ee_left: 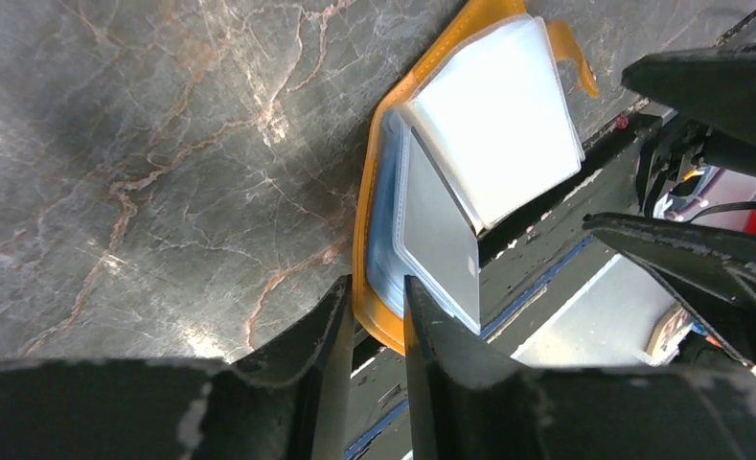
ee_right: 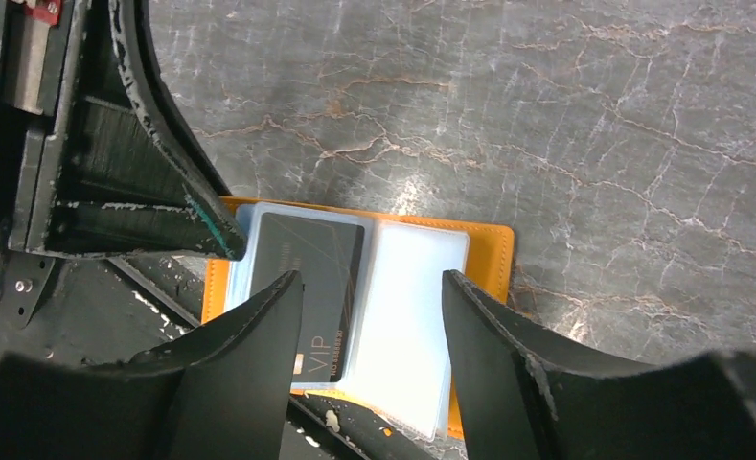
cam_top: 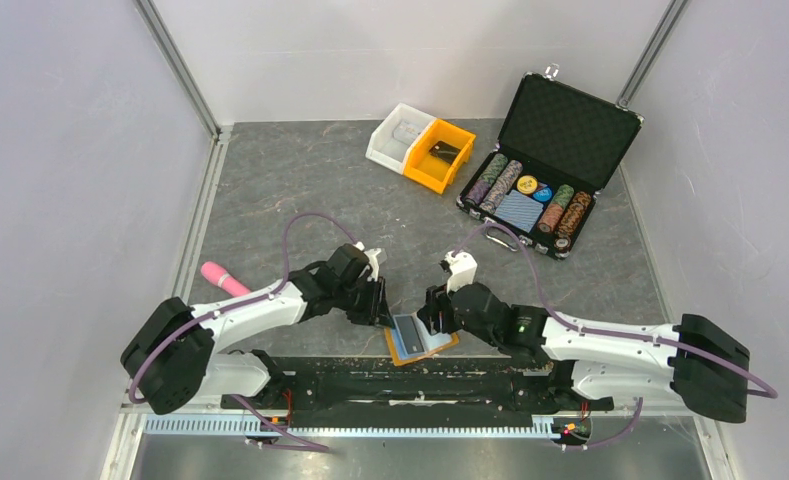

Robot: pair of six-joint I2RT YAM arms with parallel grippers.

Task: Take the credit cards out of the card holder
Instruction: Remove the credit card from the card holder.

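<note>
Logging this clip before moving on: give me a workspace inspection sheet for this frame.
Surface: grey marbled table.
Job's things: card holder lying open at the near edge; dark VIP card in its sleeve.
Clutter: pink object, white bin, orange bin, open chip case.
Grippers: left gripper slightly open at the holder's edge; right gripper open above it.
Cables: purple cables along both arms.
Surroundings: grey walls.
</note>
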